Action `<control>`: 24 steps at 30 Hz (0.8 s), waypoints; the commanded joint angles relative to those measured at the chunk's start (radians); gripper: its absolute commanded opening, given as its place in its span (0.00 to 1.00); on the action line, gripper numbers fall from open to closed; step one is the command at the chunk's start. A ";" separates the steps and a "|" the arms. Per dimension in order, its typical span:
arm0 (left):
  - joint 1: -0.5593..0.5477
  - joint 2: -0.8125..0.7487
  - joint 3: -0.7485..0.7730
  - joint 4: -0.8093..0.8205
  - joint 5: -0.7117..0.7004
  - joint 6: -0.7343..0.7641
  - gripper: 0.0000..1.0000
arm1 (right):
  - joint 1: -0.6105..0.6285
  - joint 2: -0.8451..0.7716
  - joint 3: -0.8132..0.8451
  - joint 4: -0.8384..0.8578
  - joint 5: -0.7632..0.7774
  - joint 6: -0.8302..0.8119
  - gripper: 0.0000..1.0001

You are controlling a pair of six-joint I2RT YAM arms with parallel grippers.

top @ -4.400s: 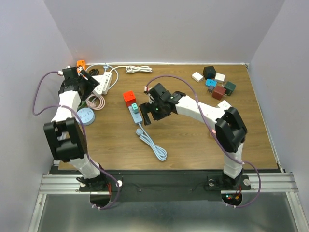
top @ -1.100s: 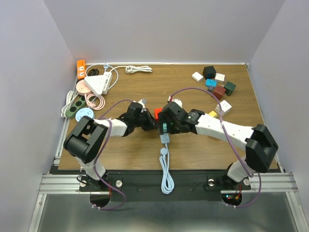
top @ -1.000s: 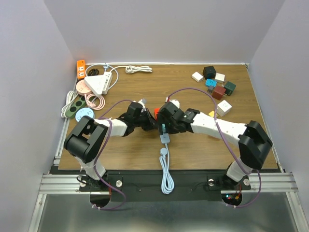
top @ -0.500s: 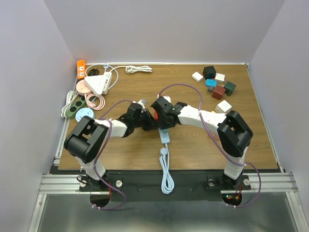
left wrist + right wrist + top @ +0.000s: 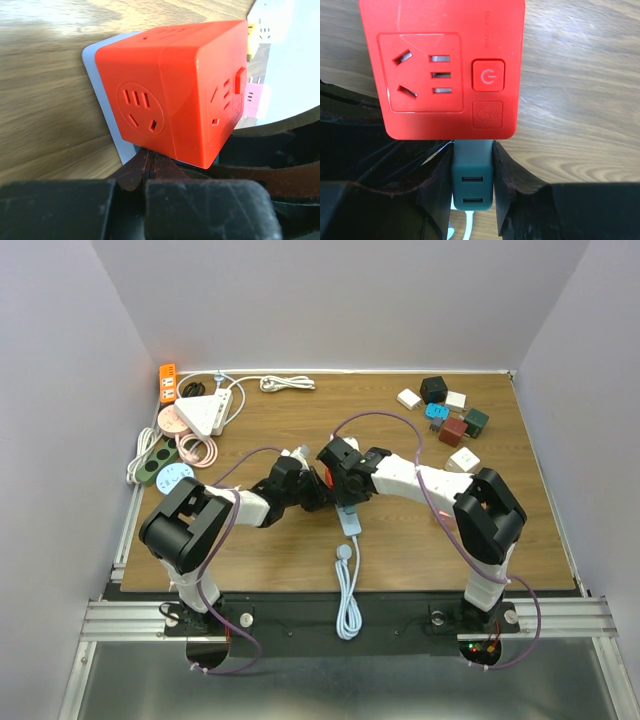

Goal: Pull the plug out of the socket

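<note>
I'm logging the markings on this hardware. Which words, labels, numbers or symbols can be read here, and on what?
Power symbol (circle with a bar), no letters: on the square button of the red socket cube.
The raised logo under it: too faint to read.
The teal plug: no text visible.
Top view: everything is too small to read.

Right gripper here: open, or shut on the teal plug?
Shut: the right gripper clamps the teal plug. Right wrist view shows both fingers pressed against its sides, just below the red cube socket.
</note>
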State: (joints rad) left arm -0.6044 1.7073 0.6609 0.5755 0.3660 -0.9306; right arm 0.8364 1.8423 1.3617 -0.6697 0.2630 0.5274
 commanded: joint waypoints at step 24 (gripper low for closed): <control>-0.055 0.060 0.016 -0.270 -0.061 0.099 0.00 | -0.311 -0.414 -0.130 -0.136 0.153 0.013 0.01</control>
State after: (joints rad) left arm -0.6544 1.7527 0.7048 0.5907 0.3889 -0.9138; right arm 0.7368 1.5143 1.2697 -0.7952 0.3264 0.5621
